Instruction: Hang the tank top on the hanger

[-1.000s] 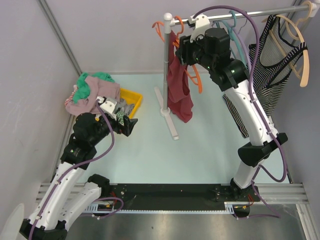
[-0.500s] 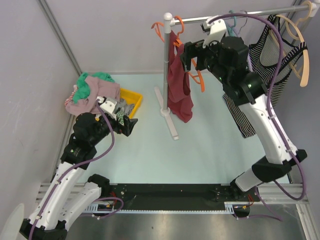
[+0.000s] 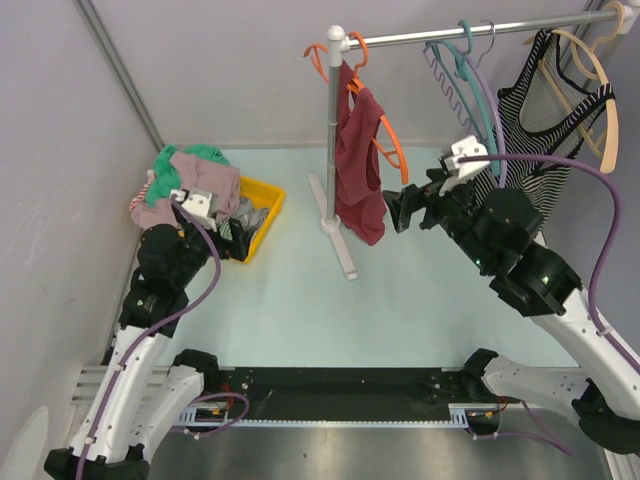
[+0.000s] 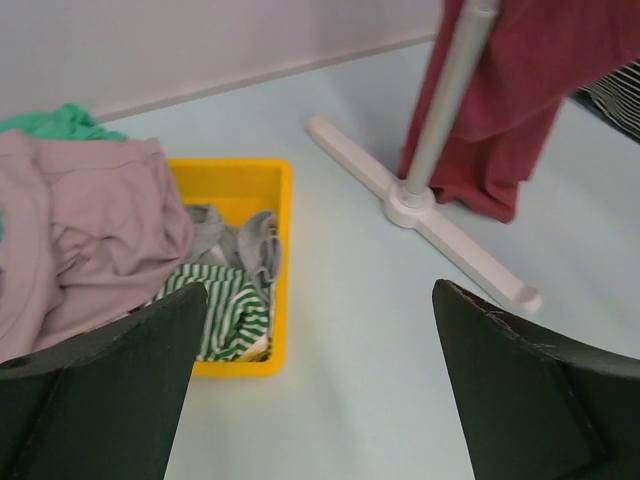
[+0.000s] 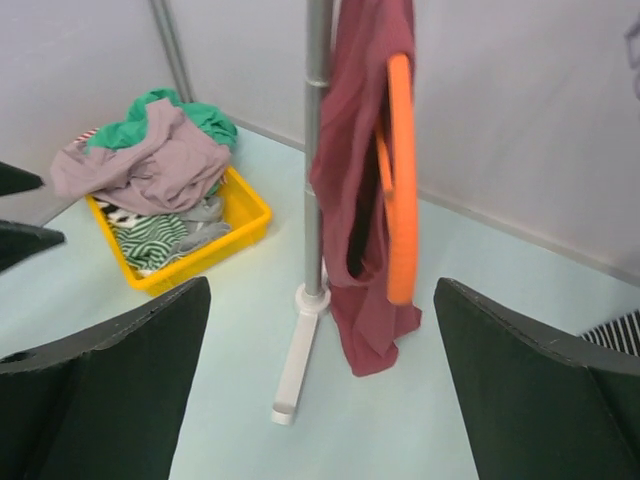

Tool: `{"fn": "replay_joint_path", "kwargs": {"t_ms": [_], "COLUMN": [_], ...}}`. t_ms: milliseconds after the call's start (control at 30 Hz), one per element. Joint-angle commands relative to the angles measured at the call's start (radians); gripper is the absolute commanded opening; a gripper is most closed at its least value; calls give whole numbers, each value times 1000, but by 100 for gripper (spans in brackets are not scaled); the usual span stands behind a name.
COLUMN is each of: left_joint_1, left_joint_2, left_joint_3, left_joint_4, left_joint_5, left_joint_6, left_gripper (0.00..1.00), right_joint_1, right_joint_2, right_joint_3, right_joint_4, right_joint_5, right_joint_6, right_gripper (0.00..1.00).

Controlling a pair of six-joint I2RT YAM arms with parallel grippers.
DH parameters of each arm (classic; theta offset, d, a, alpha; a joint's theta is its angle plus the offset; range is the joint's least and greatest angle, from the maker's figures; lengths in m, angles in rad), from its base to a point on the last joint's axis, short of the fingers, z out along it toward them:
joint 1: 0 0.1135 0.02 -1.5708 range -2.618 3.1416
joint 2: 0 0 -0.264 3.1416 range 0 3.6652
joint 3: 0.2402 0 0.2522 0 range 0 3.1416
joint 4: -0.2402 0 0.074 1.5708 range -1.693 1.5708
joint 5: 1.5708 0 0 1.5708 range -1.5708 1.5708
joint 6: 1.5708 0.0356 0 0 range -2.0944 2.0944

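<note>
Tank top (image 3: 358,170) hanging on the hanger (image 3: 392,150) just beside the post (image 3: 334,130); both my hands are empty.

My right hand (image 3: 400,210) hovers near the post on the tank top's far side, jaws spread wide and holding nothing. My left hand (image 4: 320,300) is well away from the post, over the yellow bin (image 3: 268,205), also spread and empty. The tank top droops from the top of the post nearly to its foot. One orange arm of the hanger curves out bare past the fabric, away from the post. I judge the hanging step done or nearly so, though I cannot tell whether both straps sit on the hanger. My next move is to check that. If one strap is loose, my right hand should reach toward the post and draw it over the bare arm.
</note>
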Motion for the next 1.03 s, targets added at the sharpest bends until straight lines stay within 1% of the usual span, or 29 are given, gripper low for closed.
{"fn": "replay_joint_path", "kwargs": {"t_ms": [0,67,100,167,200,233,367,467,533,1000], "left_joint_1": [109,136,156,166,167,167,167,166,166,166], "left_joint_2": [-23,-39,-43,-53,-60,-63,-68,-66,-60,-79], "left_joint_3": [-7,-12,-13,-21,-24,-27,-30,-27,-22,-30], "left_joint_4": [35,33,33,35,35,38,52,61,62,71], "left_joint_5": [-48,-68,-71,-76,-77,-74,-44,-39,-65,-58], "left_joint_6": [-62,-68,-70,-65,-58,-55,-50,-61,-71,-68], "left_gripper": [100,100,100,100,100,99,99,100,99,99], "right_joint_1": [-8,-43,-98,-169,-231,-252,-335,-362,-367,-373], "right_joint_2": [-79,-109,-146,-189,-226,-241,-283,-309,-330,-332], "right_joint_3": [-103,-168,-192,-252,-266,-280,-324,-340,-352,-354], "right_joint_4": [21,-7,-10,-21,-24,-30,-61,-68,-71,-77], "right_joint_5": [121,133,122,55,35,7,-22,-40,-34,-46], "right_joint_6": [29,47,85,116,141,152,182,215,222,219], "right_gripper": [100,100,100,100,100,100,100,100,100,100]}}
